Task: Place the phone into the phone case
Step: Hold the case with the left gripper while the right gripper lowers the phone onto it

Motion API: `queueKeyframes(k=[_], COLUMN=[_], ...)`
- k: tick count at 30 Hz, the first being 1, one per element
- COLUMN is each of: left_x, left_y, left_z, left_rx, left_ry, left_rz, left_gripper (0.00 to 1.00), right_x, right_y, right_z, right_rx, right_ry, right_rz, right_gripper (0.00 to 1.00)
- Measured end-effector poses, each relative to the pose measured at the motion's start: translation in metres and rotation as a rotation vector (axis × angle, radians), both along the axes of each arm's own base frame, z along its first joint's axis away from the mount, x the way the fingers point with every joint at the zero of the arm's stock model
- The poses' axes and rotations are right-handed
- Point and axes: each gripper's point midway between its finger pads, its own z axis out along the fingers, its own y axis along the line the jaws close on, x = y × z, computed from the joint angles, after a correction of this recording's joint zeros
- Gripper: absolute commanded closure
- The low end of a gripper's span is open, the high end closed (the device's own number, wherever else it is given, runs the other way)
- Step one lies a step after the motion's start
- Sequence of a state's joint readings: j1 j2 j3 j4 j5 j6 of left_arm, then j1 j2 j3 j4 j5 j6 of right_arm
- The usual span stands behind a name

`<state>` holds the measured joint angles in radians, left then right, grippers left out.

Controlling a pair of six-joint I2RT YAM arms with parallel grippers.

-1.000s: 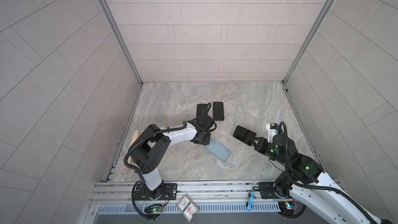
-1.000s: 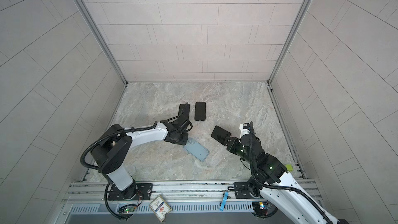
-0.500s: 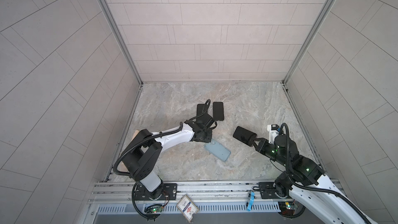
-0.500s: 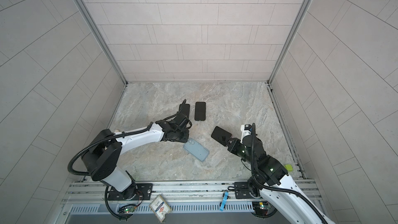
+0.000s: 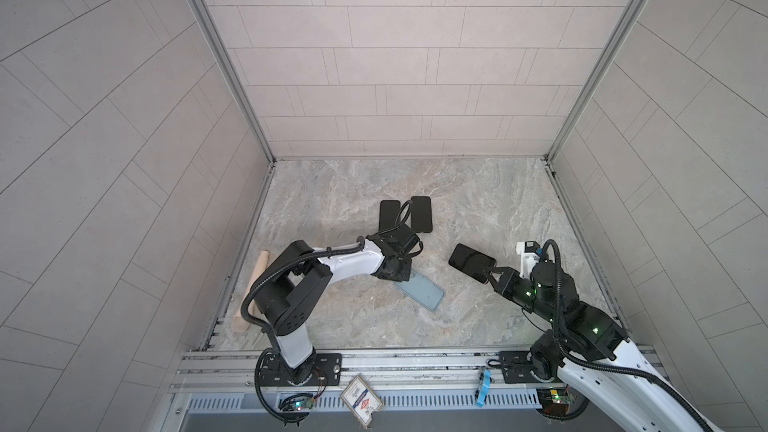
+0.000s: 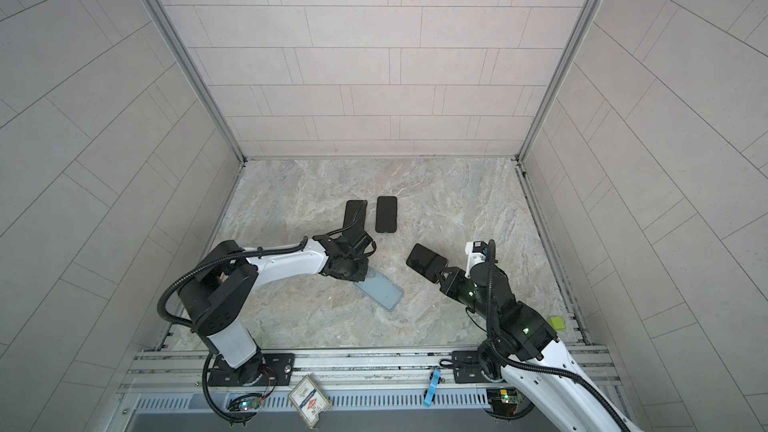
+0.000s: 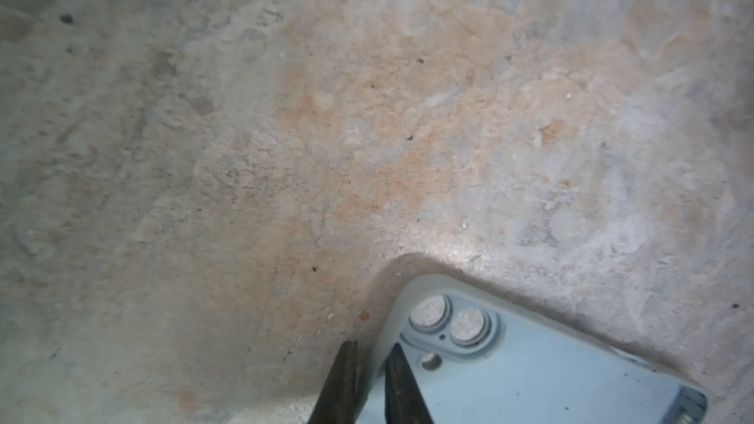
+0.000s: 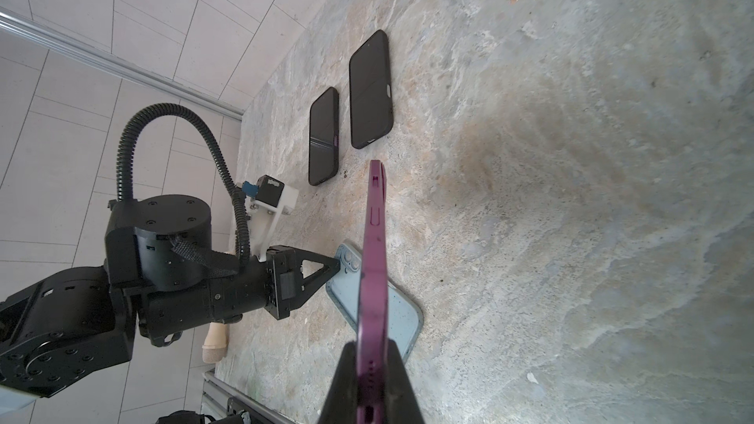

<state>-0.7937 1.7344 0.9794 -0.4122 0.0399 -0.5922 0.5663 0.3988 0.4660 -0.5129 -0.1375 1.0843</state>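
"Fingers [image 7: 340,385] on the left gripper [image 7: 373,345] — how do they stand?"

"Nearly together. One is outside and one inside the rim of the light blue phone case [image 7: 530,369], and they pinch it at the corner with the camera cut-outs. The case lies open side up on the marbled surface [image 5: 332,201]."

"And the right gripper [image 8: 369,360]?"

"Its fingers [image 8: 347,381] are clamped on one end of the purple phone [image 8: 373,238], which the right wrist view shows edge-on. In both top views the phone shows its dark screen, tilted, to the right of the case and apart from it — not in it."

"Anything else on the surface?"

"A black phone [image 5: 389,216] and a second black phone [image 5: 421,214] lie flat side by side. They are nearer the back wall, just beyond the left arm's wrist."
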Motion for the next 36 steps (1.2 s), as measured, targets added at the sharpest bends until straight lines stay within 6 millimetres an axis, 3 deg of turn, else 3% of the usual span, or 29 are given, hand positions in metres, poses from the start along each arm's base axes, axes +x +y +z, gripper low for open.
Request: queueKeyframes(k=[5, 11, 13, 18, 23, 26, 29, 36], left_x=[0.000, 0.000, 0.000, -0.001, 0.002, 0.004, 0.005, 0.005], left_y=[0.002, 0.002, 0.002, -0.001, -0.005, -0.005, 0.004, 0.018], left_z=[0.001, 0.003, 0.006, 0.028, 0.066, 0.079, 0.076, 0.046], left_rx=[0.010, 0.006, -0.002, -0.059, -0.168, -0.267, -0.380, -0.640], left_ry=[-0.004, -0.006, -0.010, -0.043, -0.110, -0.117, -0.089, 0.033], left_rz=[0.001, 0.008, 0.011, 0.017, 0.050, 0.085, 0.159, 0.329], left_gripper=[0.89, 0.90, 0.84, 0.51, 0.47, 0.46, 0.44, 0.44], right_x=[0.001, 0.002, 0.000, 0.001, 0.001, 0.002, 0.003, 0.008], right_y=[0.011, 0.042, 0.048, 0.067, 0.076, 0.081, 0.084, 0.092], right_z=[-0.011, -0.032, -0.034, -0.023, -0.026, -0.028, -0.033, -0.047], right_rx=[0.033, 0.129, 0.156, 0.244, 0.270, 0.278, 0.275, 0.264], right_ry=[0.039, 0.149, 0.173, 0.177, 0.217, 0.229, 0.250, 0.292], right_rz=[0.031, 0.121, 0.145, 0.208, 0.243, 0.262, 0.272, 0.287], right_gripper=[1.00, 1.00, 1.00, 1.00, 1.00, 1.00, 1.00, 1.00])
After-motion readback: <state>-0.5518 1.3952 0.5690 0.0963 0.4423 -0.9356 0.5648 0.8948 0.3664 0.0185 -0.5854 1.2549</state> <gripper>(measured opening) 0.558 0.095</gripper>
